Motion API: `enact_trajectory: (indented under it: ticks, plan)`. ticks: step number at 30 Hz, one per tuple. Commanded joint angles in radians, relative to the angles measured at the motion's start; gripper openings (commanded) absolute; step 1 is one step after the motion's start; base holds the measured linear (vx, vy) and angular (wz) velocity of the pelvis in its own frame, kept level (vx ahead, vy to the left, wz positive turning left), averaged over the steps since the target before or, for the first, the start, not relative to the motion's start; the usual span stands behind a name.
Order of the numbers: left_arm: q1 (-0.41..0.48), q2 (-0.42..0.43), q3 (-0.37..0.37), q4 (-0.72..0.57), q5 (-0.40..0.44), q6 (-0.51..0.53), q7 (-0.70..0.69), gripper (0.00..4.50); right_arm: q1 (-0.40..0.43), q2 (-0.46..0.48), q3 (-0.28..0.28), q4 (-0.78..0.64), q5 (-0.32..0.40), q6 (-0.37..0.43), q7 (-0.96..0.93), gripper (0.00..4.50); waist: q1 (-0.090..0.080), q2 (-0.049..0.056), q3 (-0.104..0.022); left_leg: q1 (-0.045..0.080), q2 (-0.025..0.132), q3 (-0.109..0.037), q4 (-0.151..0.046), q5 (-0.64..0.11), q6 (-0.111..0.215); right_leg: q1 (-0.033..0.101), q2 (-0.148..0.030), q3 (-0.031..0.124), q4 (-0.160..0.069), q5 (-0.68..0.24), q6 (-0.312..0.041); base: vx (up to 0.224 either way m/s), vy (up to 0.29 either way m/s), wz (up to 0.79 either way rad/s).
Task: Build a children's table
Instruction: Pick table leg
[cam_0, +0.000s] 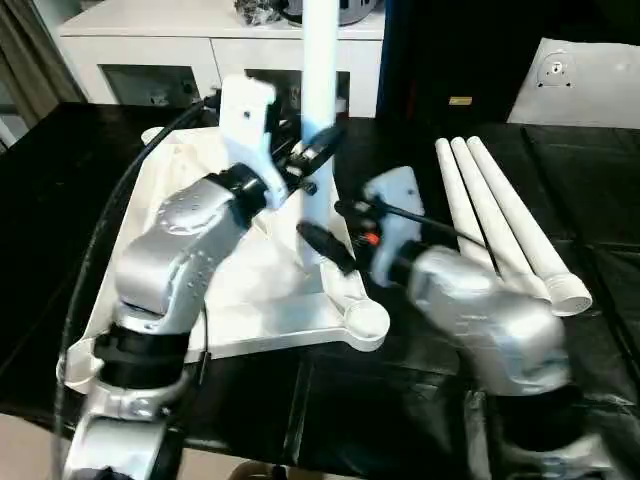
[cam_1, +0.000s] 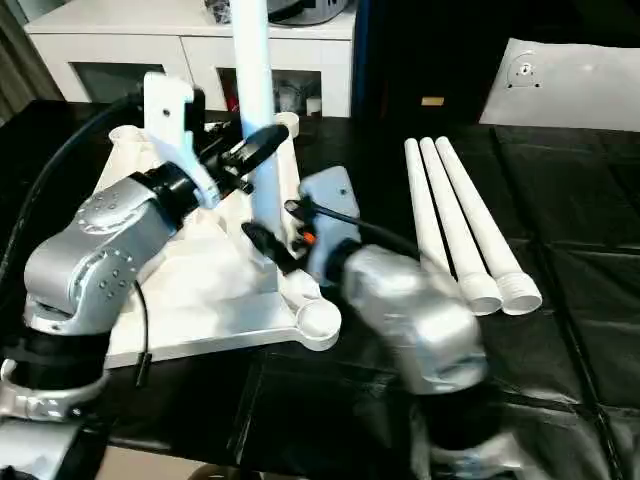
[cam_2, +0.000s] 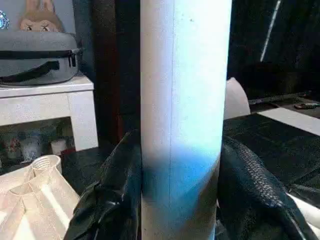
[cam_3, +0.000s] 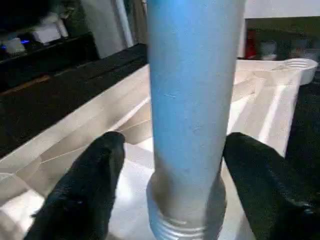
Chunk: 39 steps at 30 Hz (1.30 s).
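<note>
The table top (cam_0: 250, 300) lies upside down on a black-covered bench (cam_0: 420, 420), ribbed underside up, with its round corner sockets showing; the near socket (cam_0: 365, 325) is empty, and so is the far one (cam_2: 42, 165) seen past the left gripper. One leg (cam_0: 320, 110) stands upright over the top near its right edge, threaded end down. The left gripper (cam_0: 310, 155) is clamped on this leg partway up, a black finger (cam_2: 250, 185) pressed to each side of it. The right gripper (cam_0: 325, 245) sits lower, by the leg's foot, its fingers (cam_3: 85, 195) spread on either side of the leg with a gap showing, so it grasps nothing. The threaded end (cam_3: 182, 227) hangs just above the ribs, and whether it touches them cannot be told. Three more legs (cam_0: 500, 220) lie side by side on the bench to the right of the top, well apart from it, their wide ends toward the robot. Behind the bench stands a white cabinet (cam_0: 180, 50) with dark glass-fronted compartments holding small, unclear items. A grey case (cam_2: 37, 57) rests on top of it. A white sheet (cam_0: 580, 85) lies at the bench's far right.
</note>
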Motion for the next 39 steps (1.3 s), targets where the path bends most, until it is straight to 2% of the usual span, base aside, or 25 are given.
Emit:
enact_trajectory:
  ticks: [1, 4, 10, 11, 14, 17, 23, 27, 28, 32, 35, 38, 39]
  plan:
    - [-0.013, -0.007, -0.012, -0.032, 0.019, 0.018, 0.024, 1.79, -0.023, 0.030, 0.004, 0.025, -0.023, 0.002, -0.041, 2.87, -0.005, -0.015, -0.073, 0.004, 0.033, -0.009, -0.075, -0.118, -0.030, 0.053, -0.079, 0.050, -0.086, -0.307, -0.102, 0.000, 0.000, 0.00]
    - [-0.015, -0.011, -0.014, -0.035, 0.018, 0.022, 0.032, 1.79, -0.028, 0.030, 0.008, 0.032, -0.035, -0.003, -0.046, 2.67, -0.007, -0.018, -0.073, 0.004, 0.034, -0.009, -0.076, -0.115, -0.031, 0.055, -0.078, 0.050, -0.084, -0.290, -0.099, 0.000, 0.000, 0.00]
    - [-0.015, -0.013, -0.016, -0.036, 0.025, 0.030, 0.035, 1.79, -0.048, 0.048, 0.006, 0.062, -0.066, -0.022, -0.065, 2.13, -0.014, -0.016, -0.074, 0.002, 0.032, -0.009, -0.073, -0.101, -0.027, 0.057, -0.077, 0.050, -0.082, -0.257, -0.107, 0.000, 0.000, 0.00]
    - [-0.015, -0.016, -0.015, -0.037, 0.025, 0.031, 0.036, 1.79, -0.051, 0.049, 0.007, 0.067, -0.069, -0.021, -0.064, 2.00, -0.014, -0.011, -0.074, 0.003, 0.032, -0.009, -0.073, -0.101, -0.028, 0.057, -0.077, 0.050, -0.081, -0.252, -0.110, 0.000, 0.000, 0.00]
    - [-0.017, -0.022, -0.010, -0.035, 0.021, 0.035, 0.038, 1.79, -0.057, 0.040, 0.019, 0.082, -0.081, -0.024, -0.049, 1.92, -0.015, -0.016, -0.074, 0.002, 0.032, -0.008, -0.073, -0.105, -0.027, 0.059, -0.078, 0.050, -0.081, -0.252, -0.116, 0.000, 0.000, 0.00]
    - [-0.018, -0.024, -0.003, -0.031, 0.015, 0.041, 0.039, 1.79, -0.056, 0.047, 0.016, 0.086, -0.082, -0.044, -0.038, 1.91, -0.015, -0.013, -0.074, 0.003, 0.032, -0.008, -0.072, -0.104, -0.024, 0.058, -0.077, 0.051, -0.081, -0.257, -0.116, 0.000, 0.000, 0.00]
    - [-0.018, -0.035, 0.019, -0.030, -0.006, 0.061, 0.040, 1.79, -0.054, 0.071, 0.000, 0.094, -0.086, -0.059, -0.051, 1.89, -0.016, -0.015, -0.074, 0.004, 0.033, -0.008, -0.072, -0.102, -0.021, 0.058, -0.077, 0.050, -0.079, -0.241, -0.127, 0.000, 0.000, 0.00]
    - [-0.025, -0.035, 0.018, -0.022, 0.016, 0.055, 0.058, 1.79, -0.052, 0.087, -0.035, 0.092, -0.032, -0.034, -0.016, 1.88, -0.015, -0.014, -0.075, 0.003, 0.033, -0.009, -0.072, -0.102, -0.016, 0.060, -0.078, 0.050, -0.078, -0.233, -0.128, 0.000, 0.000, 0.00]
    - [-0.029, -0.040, 0.030, -0.025, -0.001, 0.063, 0.052, 2.35, -0.051, 0.088, -0.040, 0.091, -0.023, -0.050, 0.001, 1.88, -0.015, -0.013, -0.075, 0.004, 0.034, -0.009, -0.072, -0.100, -0.015, 0.059, -0.078, 0.050, -0.078, -0.229, -0.128, 0.000, 0.000, 0.00]
    - [-0.033, -0.046, 0.046, -0.033, -0.026, 0.071, 0.038, 2.55, -0.048, 0.084, -0.041, 0.083, -0.016, -0.070, 0.032, 1.88, -0.013, -0.012, -0.076, 0.003, 0.033, -0.008, -0.070, -0.090, -0.012, 0.060, -0.078, 0.050, -0.078, -0.214, -0.138, 0.000, 0.000, 0.00]
    - [-0.034, -0.043, 0.050, -0.031, -0.035, 0.072, 0.025, 2.92, -0.045, 0.082, -0.045, 0.078, -0.011, -0.074, 0.045, 1.88, -0.013, -0.014, -0.076, 0.002, 0.033, -0.008, -0.071, -0.096, -0.010, 0.062, -0.079, 0.049, -0.078, -0.219, -0.140, 0.000, 0.000, 0.00]
    - [-0.029, -0.044, 0.058, -0.038, -0.053, 0.074, 0.011, 3.02, -0.040, 0.073, -0.054, 0.071, -0.002, -0.076, 0.065, 1.88, -0.012, -0.013, -0.076, 0.002, 0.032, -0.008, -0.071, -0.092, -0.009, 0.062, -0.078, 0.049, -0.078, -0.231, -0.137, 0.000, 0.000, 0.00]
    - [-0.026, -0.044, 0.063, -0.046, -0.071, 0.077, -0.003, 3.28, -0.037, 0.064, -0.053, 0.066, 0.002, -0.078, 0.079, 1.88, -0.012, -0.014, -0.076, 0.002, 0.032, -0.008, -0.070, -0.094, -0.007, 0.062, -0.079, 0.049, -0.079, -0.235, -0.136, 0.000, 0.000, 0.00]
